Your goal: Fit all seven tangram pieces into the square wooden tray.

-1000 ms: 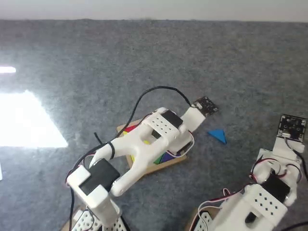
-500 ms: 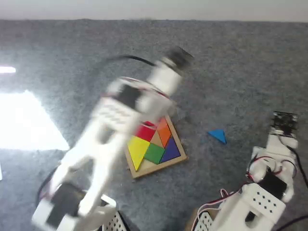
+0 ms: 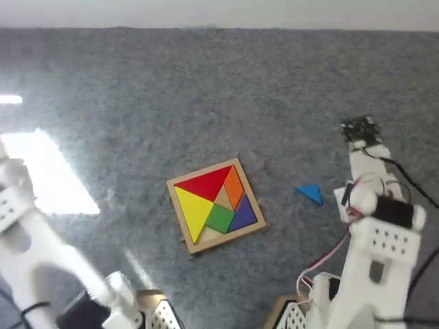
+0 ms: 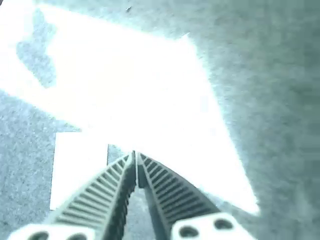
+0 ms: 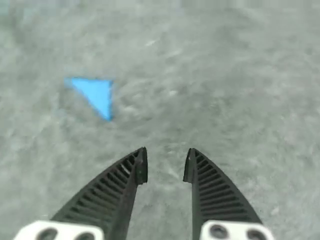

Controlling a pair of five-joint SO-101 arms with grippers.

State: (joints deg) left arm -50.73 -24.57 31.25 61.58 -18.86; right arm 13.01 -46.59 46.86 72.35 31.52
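Near edge, left: the left arm rises at the near-left corner, well apart from the tray. The left gripper hangs over a bright glare patch on the grey felt. Its jaws are pressed together at the tips and hold nothing.

Near edge, right: the right arm stands at the near-right and leans toward the far side. The right gripper hovers above bare felt, jaws parted by a narrow gap, empty. The blue triangle lies flat beyond the fingertips, touching neither.

Middle: the square wooden tray sits turned at an angle, about centre of the table. All four edges are free of both arms.
- Inside: red triangle far, yellow triangle left, orange piece far-right, green square near, purple triangle right.
- A small wood-coloured patch shows among them.

Right of the tray, the blue triangle lies between the tray's right corner and the right arm, apart from both, with felt on every side.

Far: a broad band of felt runs from the tray to the far table edge, under a pale wall strip.
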